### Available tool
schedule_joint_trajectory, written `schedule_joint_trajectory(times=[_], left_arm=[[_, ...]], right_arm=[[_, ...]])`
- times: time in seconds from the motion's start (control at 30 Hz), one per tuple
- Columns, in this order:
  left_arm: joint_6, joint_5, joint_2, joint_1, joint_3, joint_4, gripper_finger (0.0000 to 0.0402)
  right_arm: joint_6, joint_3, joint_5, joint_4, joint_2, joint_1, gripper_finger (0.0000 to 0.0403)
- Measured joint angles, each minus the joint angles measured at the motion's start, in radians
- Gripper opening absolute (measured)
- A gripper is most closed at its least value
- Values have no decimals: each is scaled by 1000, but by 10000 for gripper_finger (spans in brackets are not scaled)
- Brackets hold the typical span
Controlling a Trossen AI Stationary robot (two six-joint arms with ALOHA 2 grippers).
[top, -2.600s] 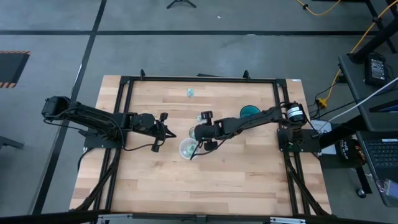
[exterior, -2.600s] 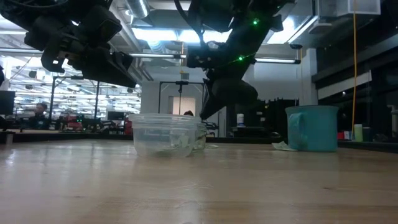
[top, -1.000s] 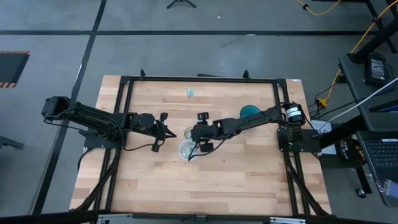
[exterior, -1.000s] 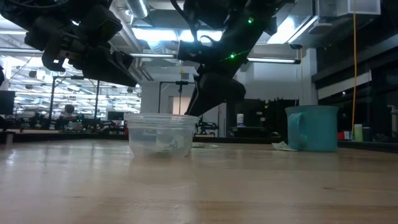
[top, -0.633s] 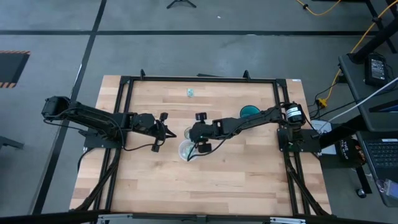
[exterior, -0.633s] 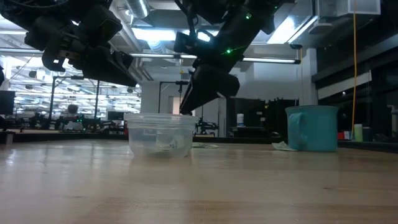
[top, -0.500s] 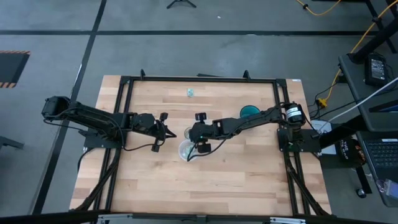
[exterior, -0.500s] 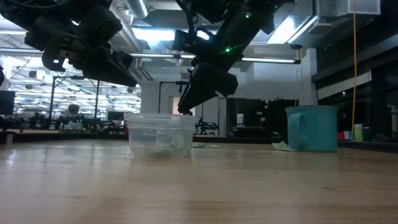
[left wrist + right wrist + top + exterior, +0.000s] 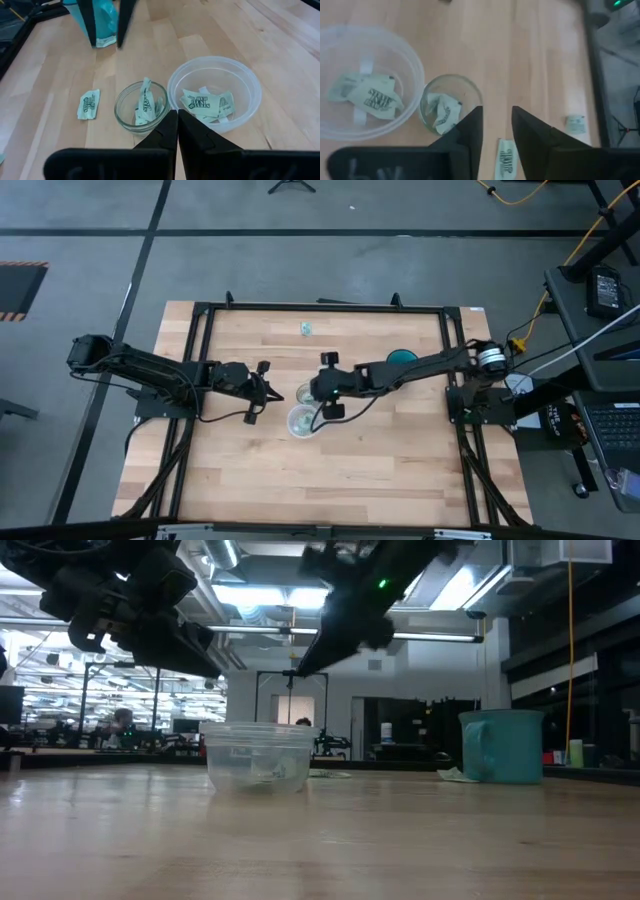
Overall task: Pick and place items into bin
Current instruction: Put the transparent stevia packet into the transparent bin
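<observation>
Packets [image 9: 372,95] lie in the clear bin [image 9: 350,40]; more sit in a small glass cup [image 9: 451,107] beside it, one on the table near the cup [image 9: 507,159], one further off [image 9: 575,123]. Right gripper [image 9: 496,131]: jaws narrowly apart, empty, raised over the cup. Left gripper [image 9: 177,131]: jaws pressed together, empty, parked nearby. Risk, as judged: w/ cup & bin touching, a descent could knock the cup over; flat packet may slip the pinch.

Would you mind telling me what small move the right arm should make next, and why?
Probably lower the right gripper, whose fingers are apart and empty, onto the loose packet lying on the table beside the small glass jar. The clear bin already holds packets, but this one lies outside it.
</observation>
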Motion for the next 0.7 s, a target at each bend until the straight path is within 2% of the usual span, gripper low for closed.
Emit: schedule_joint_trajectory(times=[0.17,0.3,0.53,0.7], left_arm=[[-13,-1,0,0,0,17,12],[-5,-75,0,0,0,59,23],[-9,-239,0,3,0,68,75],[-26,-336,0,3,0,57,124]], right_arm=[[2,-112,0,71,-121,4,49],[1,-283,0,264,-224,5,7],[-47,-600,0,701,-360,0,24],[-49,-764,0,997,-375,-23,20]])
